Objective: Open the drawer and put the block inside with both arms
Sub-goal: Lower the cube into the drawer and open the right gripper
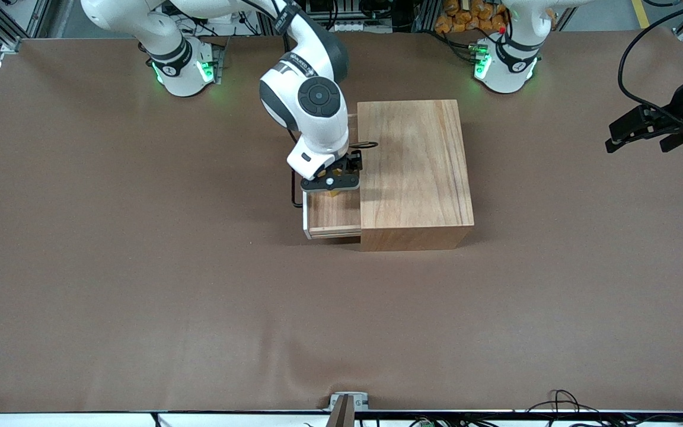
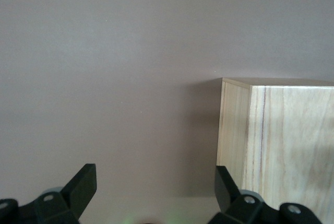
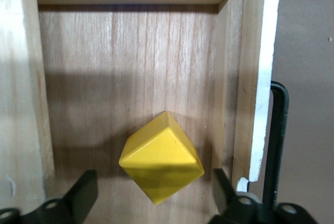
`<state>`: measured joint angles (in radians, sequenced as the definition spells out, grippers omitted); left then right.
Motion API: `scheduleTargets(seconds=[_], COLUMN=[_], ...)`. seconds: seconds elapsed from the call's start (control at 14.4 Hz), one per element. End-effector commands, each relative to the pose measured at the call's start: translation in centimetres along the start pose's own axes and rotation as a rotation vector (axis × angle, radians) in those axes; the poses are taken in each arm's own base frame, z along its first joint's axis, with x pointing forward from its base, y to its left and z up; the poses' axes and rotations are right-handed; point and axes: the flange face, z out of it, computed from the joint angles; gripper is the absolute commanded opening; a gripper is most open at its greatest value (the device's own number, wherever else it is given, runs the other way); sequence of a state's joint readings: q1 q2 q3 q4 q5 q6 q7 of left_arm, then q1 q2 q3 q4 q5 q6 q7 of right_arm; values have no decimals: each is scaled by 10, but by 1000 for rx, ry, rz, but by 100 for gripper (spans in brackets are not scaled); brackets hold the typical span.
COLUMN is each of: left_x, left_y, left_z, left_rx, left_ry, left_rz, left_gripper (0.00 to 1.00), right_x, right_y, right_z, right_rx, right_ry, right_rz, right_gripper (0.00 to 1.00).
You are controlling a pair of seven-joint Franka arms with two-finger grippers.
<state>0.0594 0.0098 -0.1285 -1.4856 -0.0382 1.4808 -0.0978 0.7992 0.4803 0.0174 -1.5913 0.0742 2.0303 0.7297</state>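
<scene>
over the pulled-out drawer (image 1: pixel 334 214) hangs the right gripper (image 1: pixel 331 185), its jaws spread wide with nothing pinched between them. the block (image 3: pixel 161 157) lies on the drawer's wooden floor, turned corner-on between the two fingers (image 3: pixel 78 195) and touching neither. in the front view only a sliver of the block (image 1: pixel 334 193) peeks out under the gripper. the drawer sticks out of the cabinet (image 1: pixel 415 172) toward the right arm's end of the counter (image 1: pixel 140 284), with its white front edge (image 3: pixel 265 72) and black wire handle (image 3: pixel 276 140) on the outer side. the left gripper (image 1: pixel 644 131) waits in the air over the counter's edge at the left arm's end, well apart from the cabinet. its jaws are spread too, holding nothing; between its fingers (image 2: pixel 81 185) the left wrist view shows bare counter and one corner of the cabinet (image 2: pixel 276 140).
</scene>
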Motion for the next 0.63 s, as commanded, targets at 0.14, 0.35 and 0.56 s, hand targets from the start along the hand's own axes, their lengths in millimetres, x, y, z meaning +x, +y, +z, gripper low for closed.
scheduleTargets(seconds=[0.14, 0.35, 0.56], left_x=[1, 0, 0], left_y=[-1, -2, -3], left_z=[-6, -6, -6], left_rx=[3, 6, 9], left_ry=[4, 6, 5], left_rz=[13, 13, 27], left_gripper=[100, 100, 100], right_x=[1, 6, 12], right_y=[1, 12, 32], right_z=[-8, -28, -61], right_rx=[-11, -41, -39], right_ry=[17, 48, 56], right_rz=[12, -5, 16], right_gripper=[100, 100, 100])
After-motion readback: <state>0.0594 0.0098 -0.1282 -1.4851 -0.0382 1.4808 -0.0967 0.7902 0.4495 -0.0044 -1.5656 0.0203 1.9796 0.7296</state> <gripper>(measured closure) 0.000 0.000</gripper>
